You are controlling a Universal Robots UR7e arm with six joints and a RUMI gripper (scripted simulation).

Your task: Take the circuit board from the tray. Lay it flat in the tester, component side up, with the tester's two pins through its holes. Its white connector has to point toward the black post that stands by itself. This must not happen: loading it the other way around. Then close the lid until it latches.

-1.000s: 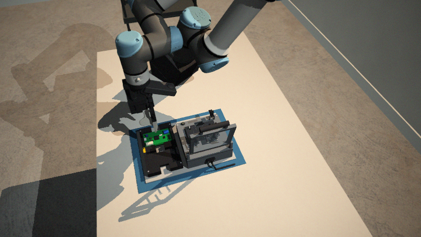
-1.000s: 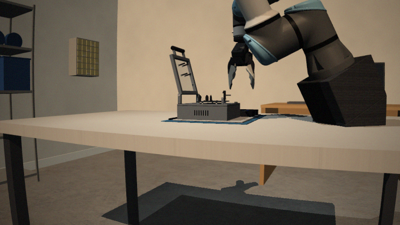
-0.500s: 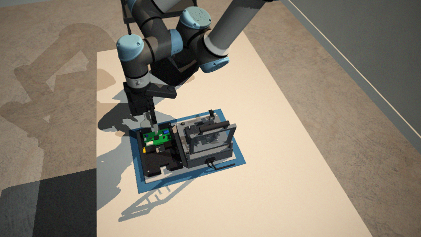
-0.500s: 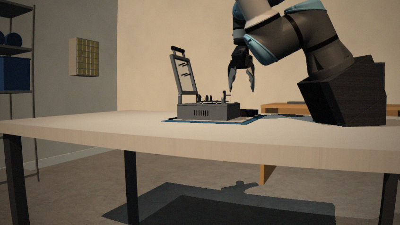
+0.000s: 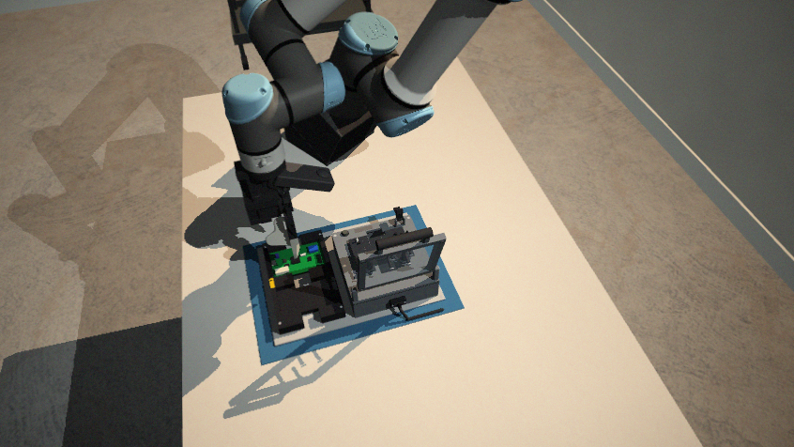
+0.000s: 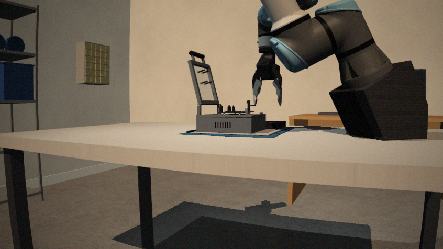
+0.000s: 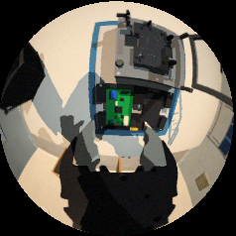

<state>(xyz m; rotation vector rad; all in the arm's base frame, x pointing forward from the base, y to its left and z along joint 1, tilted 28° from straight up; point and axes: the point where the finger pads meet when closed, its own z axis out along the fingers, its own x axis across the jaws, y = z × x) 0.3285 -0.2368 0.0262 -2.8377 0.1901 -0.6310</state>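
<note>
So there's a shelf rack (image 6: 37, 71) off to one side, blue bin (image 6: 15, 81) on it, a yellow-fronted cabinet (image 6: 97, 63) (image 7: 201, 181) on the wall, and an orange bench (image 6: 312, 117), partly hidden, maybe wood.

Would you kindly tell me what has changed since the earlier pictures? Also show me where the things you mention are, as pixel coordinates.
The end effector (image 5: 285, 251) (image 6: 268, 103) (image 7: 119, 121) has moved down a little, toward the green circuit board (image 5: 310, 263) (image 7: 124, 110). Nothing was gripped or released. The board remains in the black tray (image 5: 294, 302) (image 7: 100, 120), and the tester's lid (image 5: 361, 273) (image 6: 193, 81) (image 7: 193, 64) is still raised.
</note>
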